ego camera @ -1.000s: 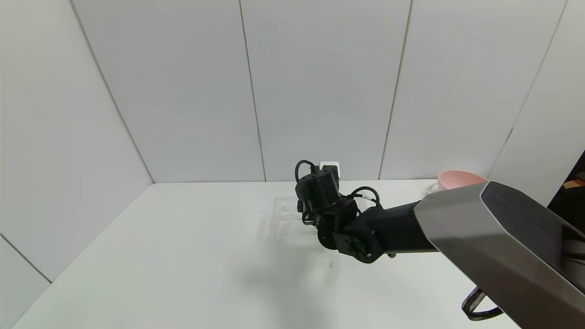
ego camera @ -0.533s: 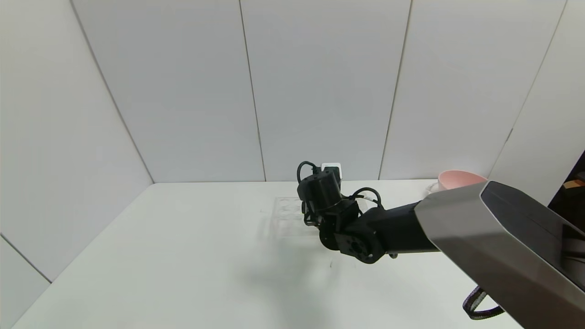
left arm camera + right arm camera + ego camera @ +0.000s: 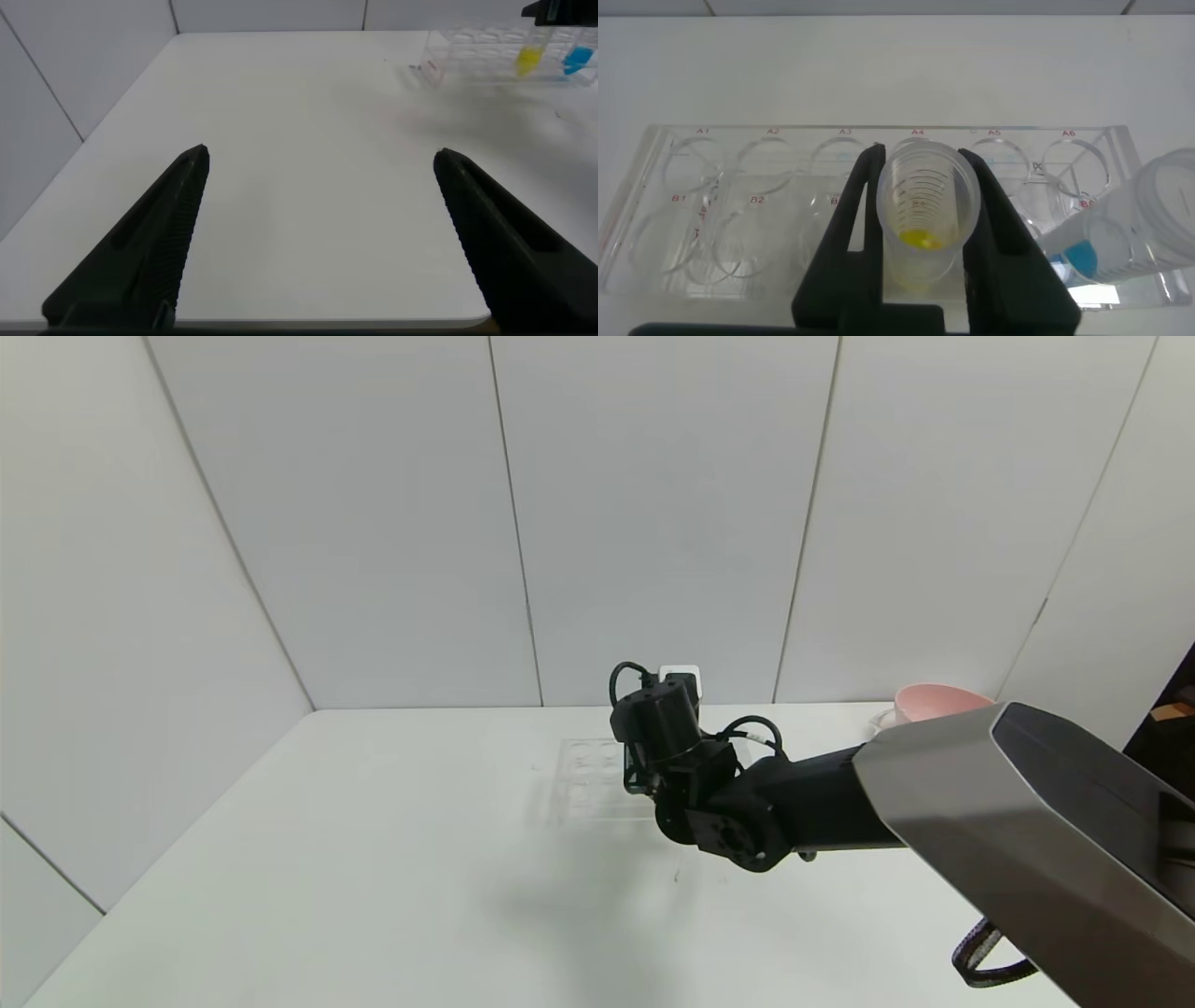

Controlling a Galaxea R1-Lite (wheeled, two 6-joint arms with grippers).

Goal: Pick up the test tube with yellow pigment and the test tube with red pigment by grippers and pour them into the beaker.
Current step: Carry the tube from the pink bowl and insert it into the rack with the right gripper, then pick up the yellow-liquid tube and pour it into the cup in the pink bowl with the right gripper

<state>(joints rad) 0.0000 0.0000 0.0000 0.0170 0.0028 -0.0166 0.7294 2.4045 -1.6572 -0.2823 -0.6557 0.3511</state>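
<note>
Yellow tube: the clear ridged-top test tube with yellow pigment [image 3: 920, 210] stands upright between the right gripper's [image 3: 922, 201] black fingers, which are pinched against its sides.
Rack: clear many-holed plastic rack [image 3: 775, 154] directly under and around the held tube.
Blue tube: a clear tube with blue liquid [image 3: 1125, 233] leans just beside the gripper.
Left gripper [image 3: 322, 233]: fingers spread wide over the white table [image 3: 299, 140], well apart from the rack.
Pink bowl [image 3: 934, 700]: far behind the right arm.
</note>
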